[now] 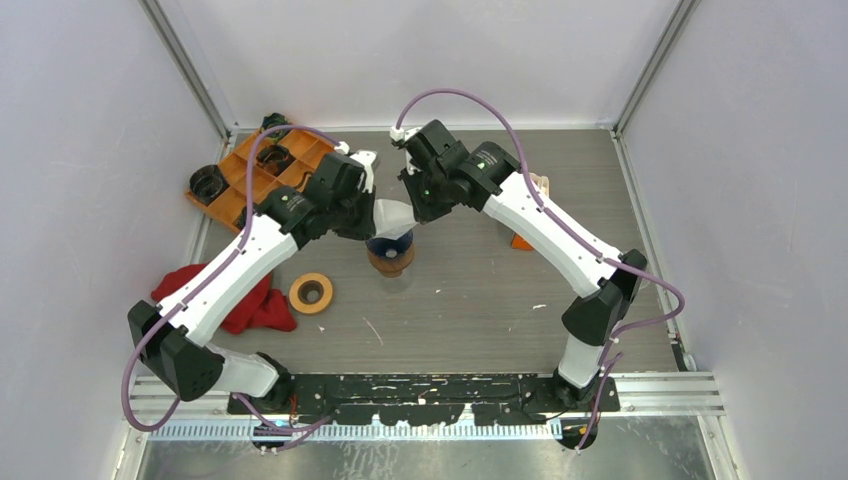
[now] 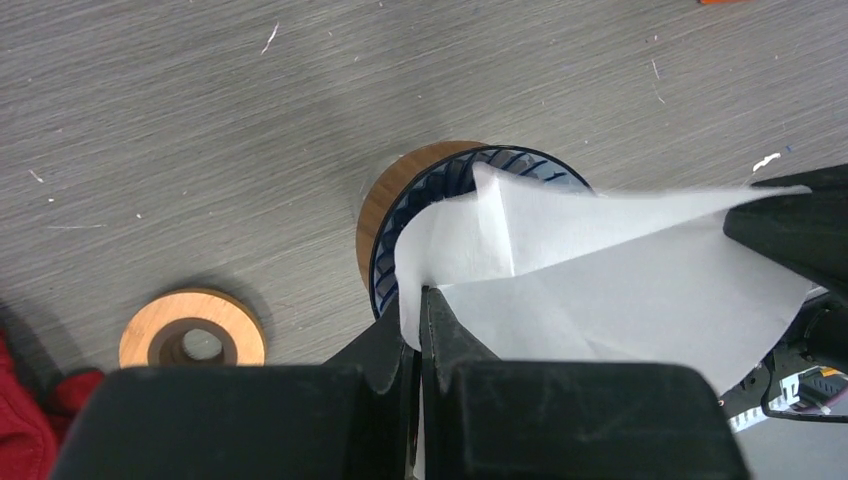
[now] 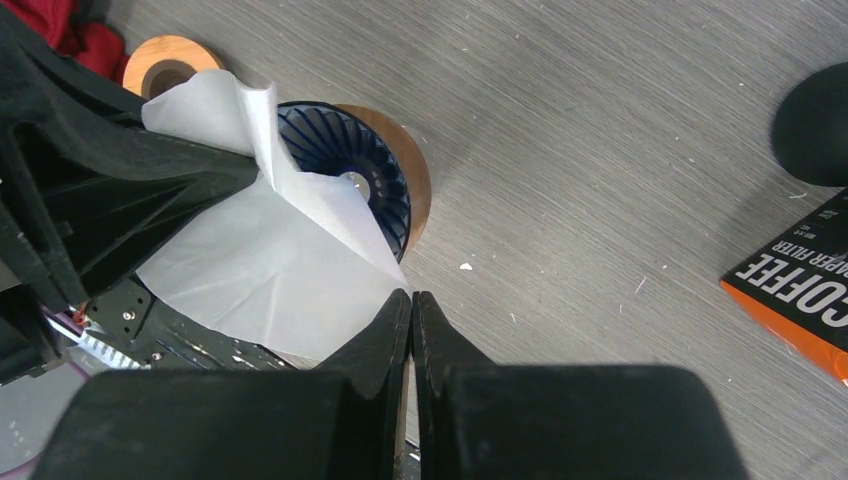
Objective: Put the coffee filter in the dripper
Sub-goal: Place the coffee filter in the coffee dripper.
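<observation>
Overhead, the coffee filter (image 2: 600, 270) hangs spread between both arms. The left gripper (image 2: 418, 300) pinches one edge and the right gripper (image 3: 410, 300) pinches the opposite corner, both with jaws pressed together on the paper. It hovers just above the blue ribbed dripper (image 3: 350, 150) (one fold overlaps the rim). Far left, an orange tray (image 1: 240, 165) holds dark round pieces.

We see bright, even light; the dripper (image 3: 335, 140) casts a soft shadow, and wrist-view foregrounds look slightly blurred.

Lab cell: white panels (image 1: 90, 150), aluminium frame (image 1: 187, 70).
</observation>
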Motion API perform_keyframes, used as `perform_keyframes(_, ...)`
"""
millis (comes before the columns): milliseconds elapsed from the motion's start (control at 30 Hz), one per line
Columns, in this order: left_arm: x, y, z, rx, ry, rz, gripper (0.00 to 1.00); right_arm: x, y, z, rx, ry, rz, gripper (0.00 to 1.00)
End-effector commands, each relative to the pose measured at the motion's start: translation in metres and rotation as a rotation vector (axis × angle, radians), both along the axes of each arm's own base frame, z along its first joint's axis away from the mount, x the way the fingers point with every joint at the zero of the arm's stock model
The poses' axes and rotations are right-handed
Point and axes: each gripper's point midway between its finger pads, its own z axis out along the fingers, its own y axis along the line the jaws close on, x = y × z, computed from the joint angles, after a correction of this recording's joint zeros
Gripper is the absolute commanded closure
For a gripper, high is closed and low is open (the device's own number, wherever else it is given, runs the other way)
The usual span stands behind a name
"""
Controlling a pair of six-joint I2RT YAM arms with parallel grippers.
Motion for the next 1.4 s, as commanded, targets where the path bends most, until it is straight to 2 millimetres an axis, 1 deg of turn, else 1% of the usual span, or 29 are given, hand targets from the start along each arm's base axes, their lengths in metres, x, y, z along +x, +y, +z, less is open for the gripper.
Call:
perform_keyframes(0, 0.002, 0.002, 0.020, -0.015, -0.038, -0.018, 0.98, 0.007, -0.007, 0.008, 0.002, -0.037, -0.007, 0.91)
perform_keyframes(167, 0.000, -0.001, 0.022, -0.030, -0.033, -0.035, 0.95, 0.005, 0.000, 0.005, 0.020, -0.015, 0.014, 0.91)
perform_keyframes(300, -0.002, 0.000, 0.022, -0.029, -0.031, -0.035, 0.91, 0.005, 0.005, 0.001, 0.027, 0.000, 0.021, 0.91)
perform_keyframes(467, -0.002, 0.003, 0.024, -0.022, -0.040, -0.027, 0.81, 0.005, 0.008, -0.002, 0.039, 0.010, 0.025, 0.91)
perform_keyframes(733, -0.002, 0.005, 0.025, -0.020, -0.047, -0.023, 0.69, 0.004, 0.010, -0.012, 0.037, 0.027, 0.029, 0.91)
perform_keyframes(1000, -0.004, 0.012, 0.026, -0.002, -0.059, -0.004, 0.51, 0.006, 0.016, -0.017, 0.056, 0.023, 0.035, 0.91)
perform_keyframes(1233, -0.003, 0.022, 0.029, 0.025, -0.089, 0.024, 0.37, 0.007, 0.017, -0.021, 0.055, 0.020, 0.041, 0.86)
perform_keyframes(1367, -0.003, 0.022, 0.025, 0.030, -0.082, 0.026, 0.34, 0.007, 0.017, -0.021, 0.055, 0.017, 0.042, 0.83)
